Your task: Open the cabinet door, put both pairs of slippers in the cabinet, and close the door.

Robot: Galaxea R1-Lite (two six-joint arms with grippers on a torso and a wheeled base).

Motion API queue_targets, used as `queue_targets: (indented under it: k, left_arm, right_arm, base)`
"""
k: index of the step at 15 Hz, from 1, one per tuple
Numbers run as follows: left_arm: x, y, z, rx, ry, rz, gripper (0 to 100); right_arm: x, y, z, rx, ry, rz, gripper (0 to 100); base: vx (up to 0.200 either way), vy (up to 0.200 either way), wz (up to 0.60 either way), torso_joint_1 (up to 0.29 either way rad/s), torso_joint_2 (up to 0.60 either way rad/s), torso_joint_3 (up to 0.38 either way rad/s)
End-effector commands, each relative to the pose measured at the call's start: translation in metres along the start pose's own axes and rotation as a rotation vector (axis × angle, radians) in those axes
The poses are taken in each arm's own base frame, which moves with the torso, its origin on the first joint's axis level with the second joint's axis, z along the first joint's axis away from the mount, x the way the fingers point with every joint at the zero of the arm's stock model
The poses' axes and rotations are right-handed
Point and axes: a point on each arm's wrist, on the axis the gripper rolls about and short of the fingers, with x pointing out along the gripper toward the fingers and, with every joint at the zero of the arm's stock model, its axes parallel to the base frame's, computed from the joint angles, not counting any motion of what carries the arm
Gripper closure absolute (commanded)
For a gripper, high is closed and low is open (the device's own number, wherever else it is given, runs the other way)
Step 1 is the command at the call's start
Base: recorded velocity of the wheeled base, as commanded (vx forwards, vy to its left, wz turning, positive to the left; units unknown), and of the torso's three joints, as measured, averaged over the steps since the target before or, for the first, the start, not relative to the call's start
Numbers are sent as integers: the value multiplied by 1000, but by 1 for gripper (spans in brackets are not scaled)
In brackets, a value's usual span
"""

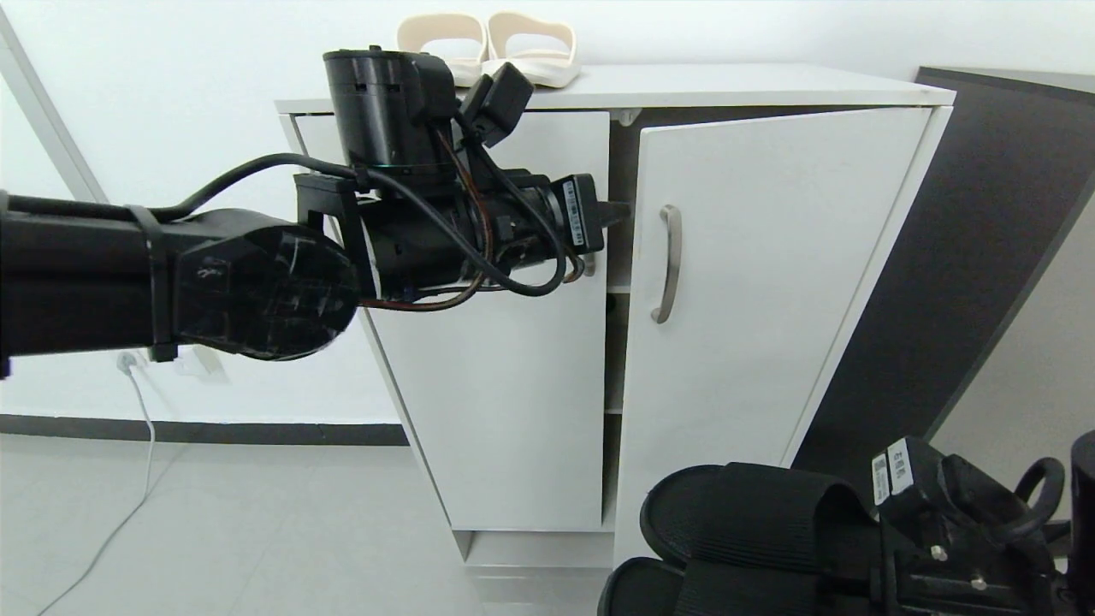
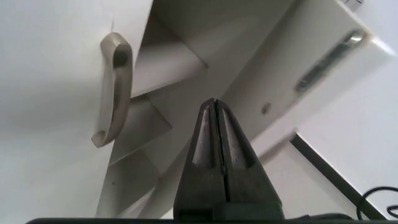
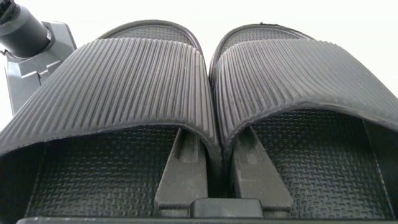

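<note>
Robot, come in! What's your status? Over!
Left claw shut, at gap between doors. Right claw shut on black slippers. Cream slippers on cabinet top. Doors barely apart.

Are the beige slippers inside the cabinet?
No, the beige slippers sit side by side on top of the cabinet.

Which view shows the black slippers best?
Right wrist view: both black slippers close up, the right gripper pinching their touching walls. Head view crops them at the bottom edge; left wrist view faces the cabinet.
</note>
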Motion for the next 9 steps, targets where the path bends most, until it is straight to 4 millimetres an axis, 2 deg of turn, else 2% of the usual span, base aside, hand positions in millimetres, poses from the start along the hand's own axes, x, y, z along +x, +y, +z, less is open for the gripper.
queue_targets:
  k: [1,3,6,9]
  left_arm:
    - [10,4,-7,-8,17,2,100]
    - [11,3,-7,-15,15,-2,100]
    - [10,-2,-8,-16,19,-14,100]
    - [8,-35,-10,-15,27,-99,100]
  right_arm:
    - [1,0,-1,0,3,2,100]
    - [1,0,-1,0,5,4,100]
    - [2,1,-1,-1,8,8,100]
    - [1,3,-2,-4,9,20,100]
  base:
    - [0,0,0,0,0,0]
    - [0,0,0,0,0,0]
    - [-200,0,0,2,4,7]
    - [-200,0,0,2,2,2]
